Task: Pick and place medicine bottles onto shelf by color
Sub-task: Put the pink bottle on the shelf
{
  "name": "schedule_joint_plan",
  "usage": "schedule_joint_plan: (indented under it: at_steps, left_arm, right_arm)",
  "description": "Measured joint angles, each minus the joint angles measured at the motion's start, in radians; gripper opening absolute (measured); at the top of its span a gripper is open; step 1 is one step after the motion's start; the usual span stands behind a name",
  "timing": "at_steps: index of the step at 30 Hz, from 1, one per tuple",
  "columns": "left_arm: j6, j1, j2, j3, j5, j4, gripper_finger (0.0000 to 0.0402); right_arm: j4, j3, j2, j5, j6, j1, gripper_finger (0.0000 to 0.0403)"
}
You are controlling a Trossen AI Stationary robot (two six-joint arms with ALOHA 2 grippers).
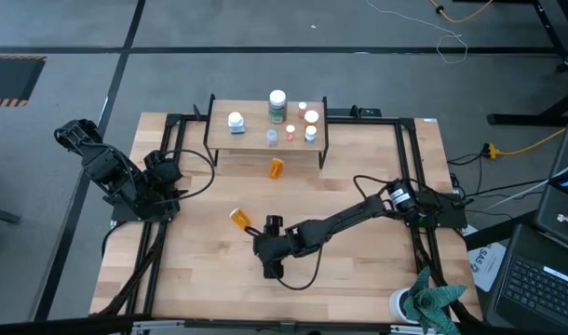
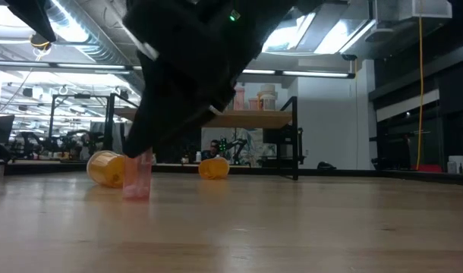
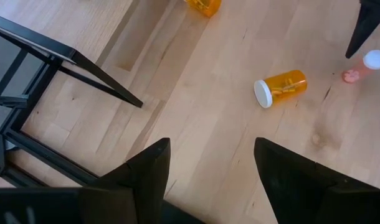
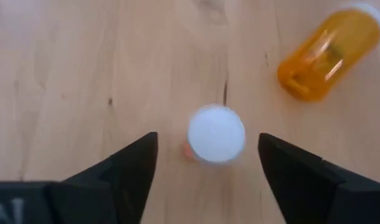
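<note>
Right wrist view shows you the right claw (image 4: 205, 165) spread, pointing down at a slant around an upright pink bottle (image 4: 215, 134). Its body hides under the white cap; the left claw (image 3: 209, 168) waits spread.

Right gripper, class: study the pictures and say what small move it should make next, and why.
Probably lower and close. The right gripper hangs with its fingers open on either side of the small pink bottle, which stands upright on the table with its white cap between them, apart from both. The orange bottle lies beside it, outside the fingers.
</note>
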Motion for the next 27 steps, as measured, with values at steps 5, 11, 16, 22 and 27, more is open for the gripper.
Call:
schedule_joint_plan:
  at_steps: [5,11,16,22,27]
  left_arm:
    - [0.0,0.0,0.0,0.0,0.0,0.0,0.0228]
    - [0.0,0.0,0.0,0.0,0.0,0.0,0.0228]
    - [0.0,0.0,0.0,0.0,0.0,0.0,0.0228]
    - [0.0,0.0,0.0,0.0,0.0,0.0,0.0228]
    - [0.0,0.0,0.0,0.0,0.0,0.0,0.0228]
  right_arm:
    - [-0.008,0.0,0.009,-0.023,0.028,-0.009,0.0221]
    - [0.011,0.0,0.009,-0.025,0.029,-0.008,0.0174]
    - [0.021,0.0,0.009,-0.024,0.045,-0.009,0.0156]
    - [0.037,0.0,0.008,-0.024,0.055,-0.02,0.0132]
    - [-0.034,0.061,0.005,-0.025,0.036,-0.046,0.0114]
